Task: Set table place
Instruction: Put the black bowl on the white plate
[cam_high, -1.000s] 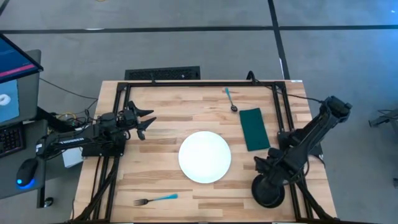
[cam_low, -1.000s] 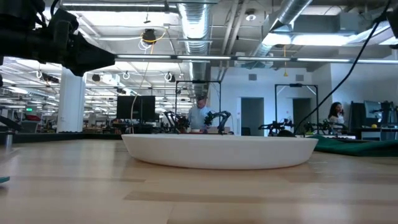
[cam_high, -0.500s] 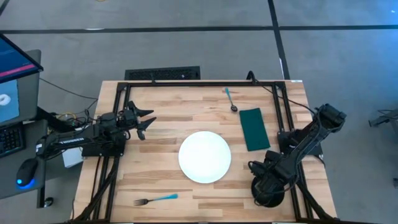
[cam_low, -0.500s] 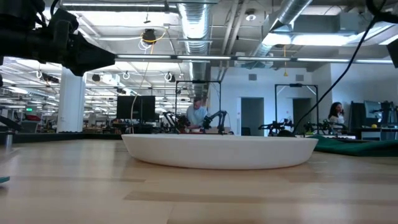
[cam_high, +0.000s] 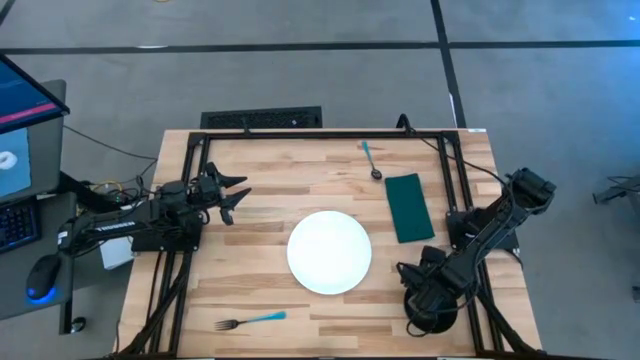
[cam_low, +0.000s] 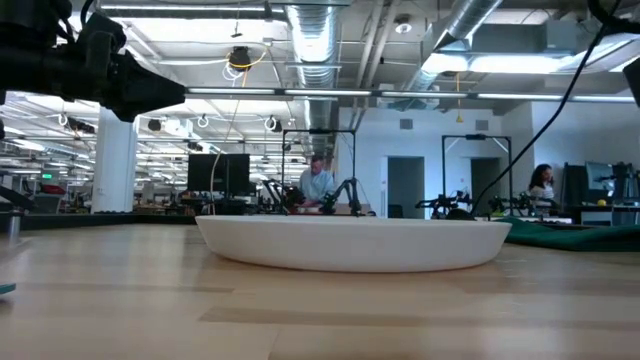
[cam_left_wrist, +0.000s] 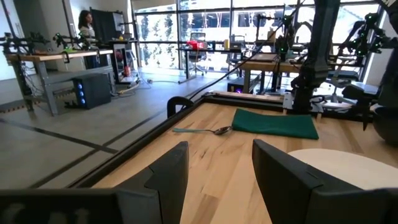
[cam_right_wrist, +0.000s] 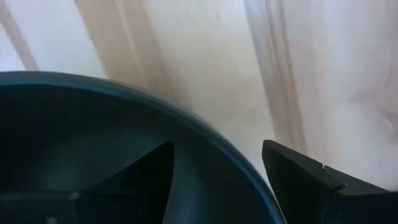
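Note:
The black bowl (cam_high: 428, 322) sits near the table's near right corner. My right gripper (cam_high: 415, 290) is low over it and open. In the right wrist view my right gripper (cam_right_wrist: 217, 152) stands astride the bowl's rim (cam_right_wrist: 205, 127), one finger inside and one outside. The white plate (cam_high: 329, 252) lies mid-table. The dark green napkin (cam_high: 409, 207) lies flat to its far right, and the blue-handled spoon (cam_high: 371, 160) lies near the far edge. The blue-handled fork (cam_high: 250, 321) lies by the near edge. My left gripper (cam_high: 232, 195) hovers open over the table's left side. My right gripper comes at the bowl from almost straight above, with one finger (cam_right_wrist: 149, 168) inside the hollow and the other (cam_right_wrist: 298, 174) outside the rim. A gap shows on both sides of the rim; whether a finger touches the bowl, I cannot tell. The bowl rests on the table.
Black frame rails (cam_high: 190, 160) run along the table's edges, and the right arm's base (cam_high: 470, 225) stands beside the napkin. Bare planks (cam_high: 260, 230) lie between my left gripper and the plate. People and other benches show in the room behind.
My right gripper has moved toward the table's near edge and down onto the bowl, and now covers much of it from above. The bowl, plate, napkin, fork and spoon have stayed in place.

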